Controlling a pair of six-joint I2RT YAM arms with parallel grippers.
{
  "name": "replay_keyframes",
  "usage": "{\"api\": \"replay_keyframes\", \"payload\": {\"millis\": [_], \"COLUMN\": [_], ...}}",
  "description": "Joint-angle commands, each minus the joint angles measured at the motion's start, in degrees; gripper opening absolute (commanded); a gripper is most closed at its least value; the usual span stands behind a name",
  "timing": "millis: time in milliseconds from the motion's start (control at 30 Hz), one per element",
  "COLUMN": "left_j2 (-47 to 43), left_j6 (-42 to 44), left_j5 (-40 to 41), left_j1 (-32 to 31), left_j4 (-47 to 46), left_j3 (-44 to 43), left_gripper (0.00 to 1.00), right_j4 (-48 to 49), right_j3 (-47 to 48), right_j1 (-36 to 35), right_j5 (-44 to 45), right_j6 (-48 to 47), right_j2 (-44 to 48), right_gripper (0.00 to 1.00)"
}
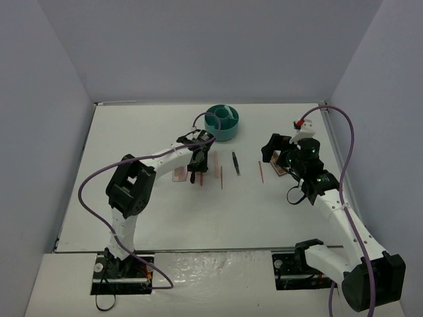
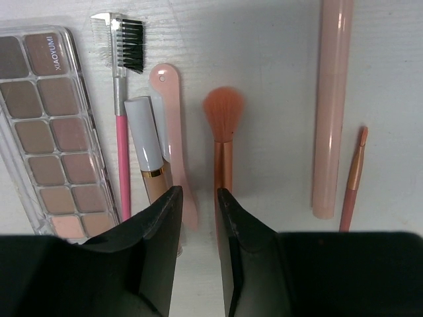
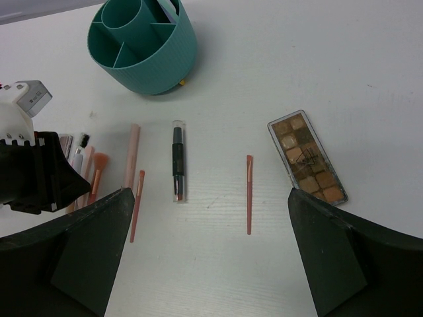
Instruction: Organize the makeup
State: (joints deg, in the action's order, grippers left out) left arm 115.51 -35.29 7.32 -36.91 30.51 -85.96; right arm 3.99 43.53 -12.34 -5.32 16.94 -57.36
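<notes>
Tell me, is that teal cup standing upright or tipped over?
Upright. The teal cup rests on its base, its divided open top facing up.

The eyeshadow palette (image 2: 46,125) shows a grid of taupe and brown pans; a second palette (image 3: 307,160) runs orange-brown. The brow brush (image 2: 121,125) is pink with black bristles. The ribbed divided cup (image 3: 158,69) is teal.

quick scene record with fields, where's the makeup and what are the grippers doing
left gripper: jaws narrow over pink stick and orange brush, grip unclear
right gripper: open wide, above table, holding nothing
teal cup: upright, far side
palettes: left palette and right palette flat on table
loose items: dark stick, thin brush between the arms
</notes>
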Motion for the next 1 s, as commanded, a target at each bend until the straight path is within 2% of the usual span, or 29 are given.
{"api": "replay_keyframes", "payload": {"millis": [0,200,700,867,967], "left_j2": [-1.4,-0.6,2.2,3.7,4.3], "left_j6": [-1.3,-1.4,-1.5,-1.8,-1.9], "left_j5": [1.8,1.5,0.7,0.6,0.8], "left_j1": [0.7,1.4,2.1,2.0,2.1], "left_j4": [-0.3,-0.2,-0.1,0.1,0.4], "left_j3": [-2.4,-2.0,-2.8,-3.1,-3.2], "left_gripper": [0.24,0.31,0.30,0.21,0.09], "right_j4": [3.2,3.4,3.6,3.6,3.6], "right_j3": [0.0,-0.1,-0.2,-0.1,0.0], "right_j1": [0.3,0.3,0.3,0.3,0.3], "right_j5": [0.6,0.3,0.3,0.4,0.4], "right_j6": [0.5,0.5,0.5,0.4,0.3], "right_j2": [0.5,0.4,0.2,0.2,0.2], "right_gripper": [1.00,1.00,1.00,1.00,1.00]}}
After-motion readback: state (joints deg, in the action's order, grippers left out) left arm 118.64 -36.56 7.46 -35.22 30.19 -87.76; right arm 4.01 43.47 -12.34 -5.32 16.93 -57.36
